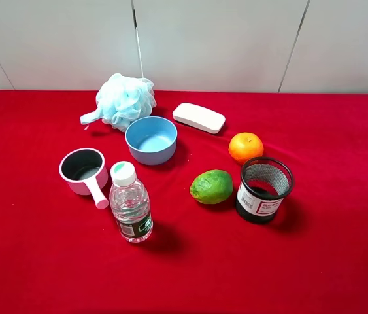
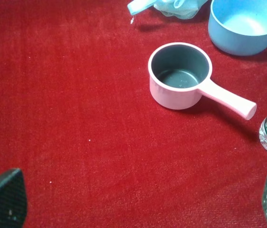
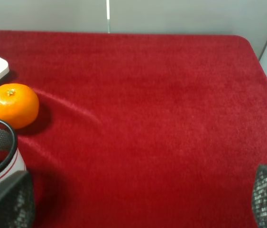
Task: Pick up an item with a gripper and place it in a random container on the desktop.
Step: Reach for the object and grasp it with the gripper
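**Orange rests on the bench, both claws released**

The orange (image 1: pixel 246 146), round and smooth-skinned with a small green stem dimple, sits on the red cloth right of the bench's (image 1: pixel 340 261) middle, toward the far edge. Just nearer stands a black mesh cup (image 1: pixel 264 190) with a white sticker; its print is too small to read. A dull green fruit (image 1: pixel 212 186) lies beside the cup. A glossy white oblong case (image 1: pixel 199 118) lies beyond the orange.

The light-blue bowl (image 1: pixel 151 139), plain-walled, stands left of centre, with a frilly pale-blue bath puff (image 1: pixel 126 100) just behind it. A pinkish handled pot (image 1: pixel 83 171) with a dark inside and a clear plastic bottle (image 1: pixel 130 203) stand nearer the left. The bottle's green label shows the letters "stbon".

The left claw (image 2: pixel 139 197) and the right claw (image 3: pixel 139 197) are both spread wide, gripping nothing.
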`<state>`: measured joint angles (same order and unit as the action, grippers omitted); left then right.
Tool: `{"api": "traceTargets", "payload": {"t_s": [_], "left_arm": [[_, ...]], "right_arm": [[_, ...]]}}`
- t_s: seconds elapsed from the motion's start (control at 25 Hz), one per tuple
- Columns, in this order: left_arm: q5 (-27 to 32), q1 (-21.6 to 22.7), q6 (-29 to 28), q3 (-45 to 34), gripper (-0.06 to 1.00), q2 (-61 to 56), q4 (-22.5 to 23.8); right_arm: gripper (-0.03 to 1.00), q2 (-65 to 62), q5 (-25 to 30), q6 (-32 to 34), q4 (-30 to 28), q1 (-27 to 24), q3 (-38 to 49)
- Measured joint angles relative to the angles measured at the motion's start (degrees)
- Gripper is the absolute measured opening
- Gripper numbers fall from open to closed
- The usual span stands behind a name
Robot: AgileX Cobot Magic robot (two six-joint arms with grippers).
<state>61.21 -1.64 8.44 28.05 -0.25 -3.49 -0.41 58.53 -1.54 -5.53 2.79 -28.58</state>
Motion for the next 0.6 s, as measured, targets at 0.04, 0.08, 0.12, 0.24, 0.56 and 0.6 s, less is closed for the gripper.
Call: {"api": "traceTargets", "payload": {"t_s": [0.04,0.08,0.12,0.24,0.56,0.6], "left_arm": [[0.0,0.0,0.0,0.0,0.99,0.0,0.0],[0.0,0.0,0.0,0.0,0.99,0.0,0.0],[0.0,0.0,0.0,0.0,0.99,0.0,0.0],[0.0,0.0,0.0,0.0,0.99,0.0,0.0],[0.0,0.0,0.0,0.0,0.99,0.0,0.0],[0.0,0.0,0.0,0.0,0.99,0.0,0.0]], "right_arm": [[0.69,0.0,0.0,0.0,0.0,0.0,0.0],[0.69,0.0,0.0,0.0,0.0,0.0,0.0],[0.69,0.0,0.0,0.0,0.0,0.0,0.0],[0.69,0.0,0.0,0.0,0.0,0.0,0.0],[0.69,0.0,0.0,0.0,0.0,0.0,0.0],[0.69,0.0,0.0,0.0,0.0,0.0,0.0]]}}
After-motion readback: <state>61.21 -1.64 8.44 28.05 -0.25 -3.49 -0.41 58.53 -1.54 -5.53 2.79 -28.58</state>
